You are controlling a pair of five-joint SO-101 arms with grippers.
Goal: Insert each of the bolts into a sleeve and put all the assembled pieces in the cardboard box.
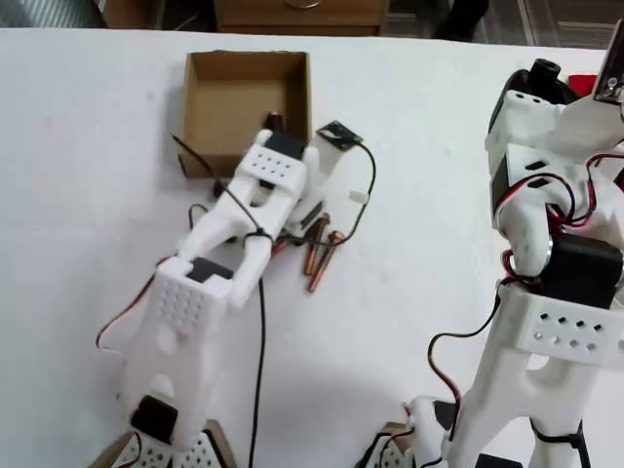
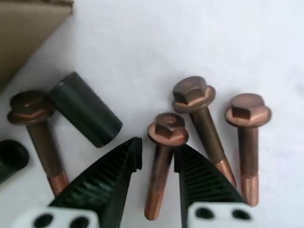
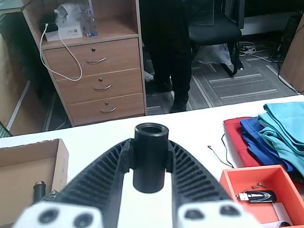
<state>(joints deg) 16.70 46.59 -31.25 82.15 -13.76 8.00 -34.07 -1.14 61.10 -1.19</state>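
Several copper bolts lie side by side on the white table next to the cardboard box. My left gripper is open and low over them, one finger on each side of the middle bolt. A black sleeve lies beside another bolt closer to the box; a second dark sleeve shows partly. My right gripper is raised above the table, shut on an upright black sleeve. One dark piece lies inside the box.
A black cable runs along the left arm. The right arm stands tall at the right side. Beyond the table's right end are an orange tray and folded cloths. Wooden drawers stand behind.
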